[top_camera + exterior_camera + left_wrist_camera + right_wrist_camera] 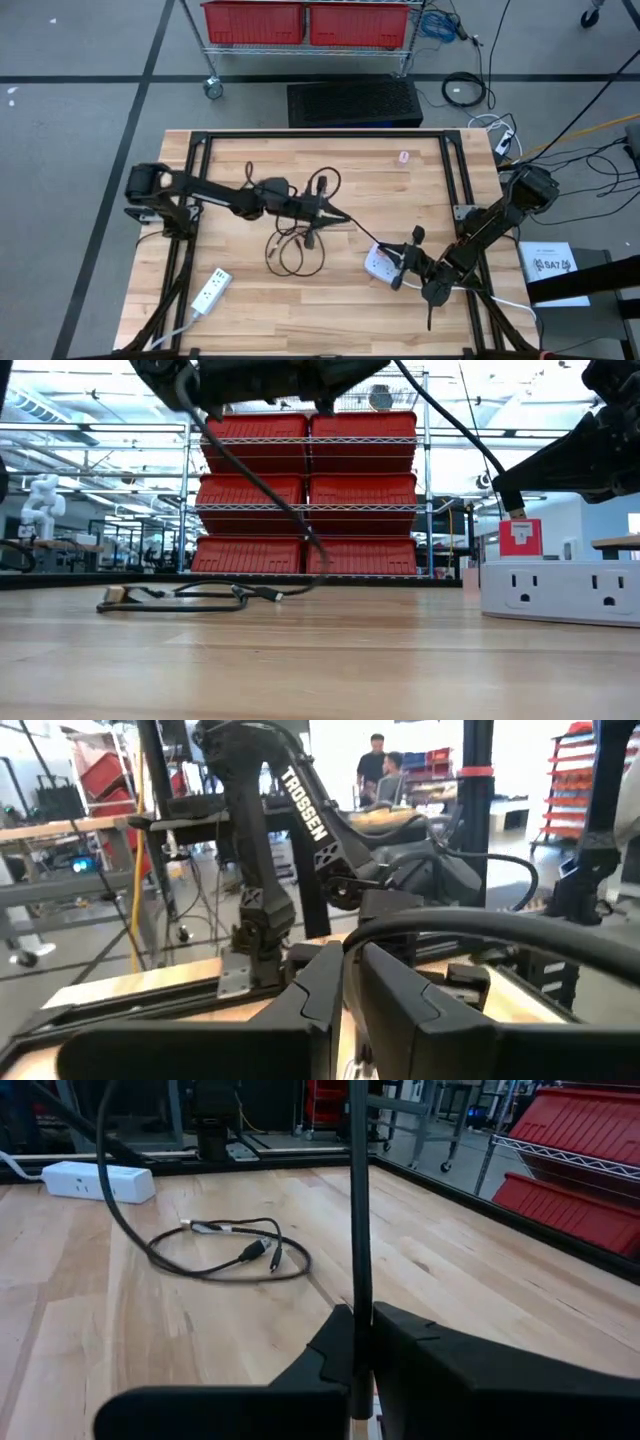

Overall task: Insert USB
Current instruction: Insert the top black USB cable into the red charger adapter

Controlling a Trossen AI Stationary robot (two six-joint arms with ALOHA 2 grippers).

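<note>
We see even, bright overhead light on the pale wooden table top [300, 300], with only faint shadows. In the low view, ceiling glare washes out the room behind the red plastic storage bins [305, 490]. Both wrist views blur the near dark fingers.

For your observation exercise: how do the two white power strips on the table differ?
The power strip by the right gripper lies near the table's middle-right, with a cable held over it; the spare power strip lies untouched near the front left edge, alone. Both are white and lie flat.
</note>
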